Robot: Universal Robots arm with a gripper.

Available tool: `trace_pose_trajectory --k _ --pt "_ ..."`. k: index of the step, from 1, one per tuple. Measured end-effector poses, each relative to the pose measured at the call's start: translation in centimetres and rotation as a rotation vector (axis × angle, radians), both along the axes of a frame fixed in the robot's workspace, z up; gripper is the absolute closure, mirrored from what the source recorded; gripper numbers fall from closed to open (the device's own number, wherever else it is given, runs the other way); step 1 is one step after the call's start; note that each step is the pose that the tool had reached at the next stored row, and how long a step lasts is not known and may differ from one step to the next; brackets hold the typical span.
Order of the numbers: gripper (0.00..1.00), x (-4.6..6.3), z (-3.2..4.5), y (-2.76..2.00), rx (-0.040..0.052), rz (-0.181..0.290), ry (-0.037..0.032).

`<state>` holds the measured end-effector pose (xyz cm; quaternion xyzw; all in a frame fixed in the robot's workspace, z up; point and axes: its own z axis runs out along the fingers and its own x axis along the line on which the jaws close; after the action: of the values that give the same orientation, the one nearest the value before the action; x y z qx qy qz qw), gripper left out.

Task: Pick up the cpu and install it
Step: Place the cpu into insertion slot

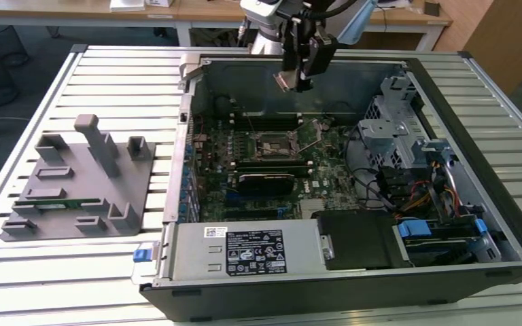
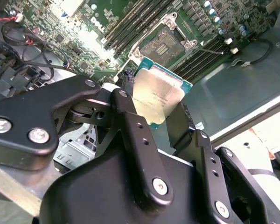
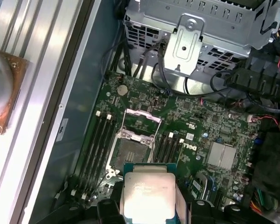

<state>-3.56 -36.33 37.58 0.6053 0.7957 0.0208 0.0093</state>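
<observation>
Flat, square, silver-topped cpu (image 2: pixel 161 88), judged light, stiff and fragile underneath, is held clamped edgewise by the black two-finger gripper (image 2: pixel 155 102).

I see a ribbed silver metal table (image 1: pixel 116 81) carrying a grey plastic fixture tray (image 1: pixel 73 182) beside an open black computer case (image 1: pixel 334 291).

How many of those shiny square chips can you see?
1: the cpu, held in the gripper above the open case. Others may be hidden.
</observation>
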Motion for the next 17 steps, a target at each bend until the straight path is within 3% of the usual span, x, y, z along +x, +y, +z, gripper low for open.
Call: trace_pose_trajectory --k 17 --pt "0.47 0.00 -0.02 0.00 0.0000 -0.105 0.0000"
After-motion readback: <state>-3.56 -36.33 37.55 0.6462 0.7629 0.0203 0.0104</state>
